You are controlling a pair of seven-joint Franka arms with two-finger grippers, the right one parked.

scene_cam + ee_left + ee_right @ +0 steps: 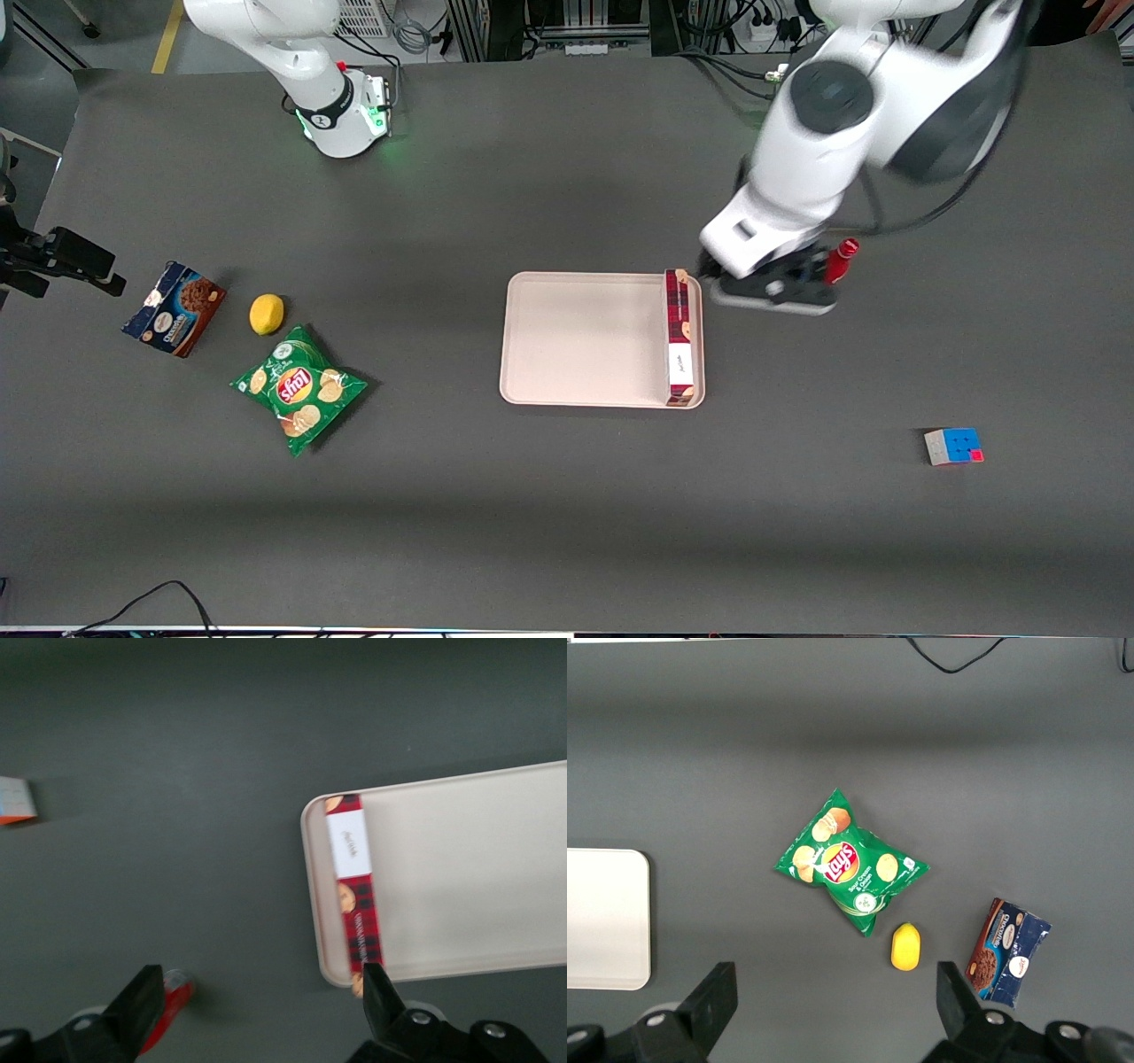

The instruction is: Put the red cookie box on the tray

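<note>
The red cookie box [679,337] [354,895] lies flat on the pale pink tray [576,341] [461,886], stretched along the rim nearest the working arm's end of the table. Its white label band is at the end nearer the front camera. My gripper [769,285] [260,979] hangs open above bare table just off the tray's corner farther from the front camera. It holds nothing and is apart from the box. One fingertip [370,979] shows over the box's end.
A small red bottle [840,261] [173,1005] lies close beside the gripper. A colour cube [953,446] sits nearer the front camera. Toward the parked arm's end lie a green chips bag [299,388], a lemon [267,314] and a blue-and-brown cookie box [174,307].
</note>
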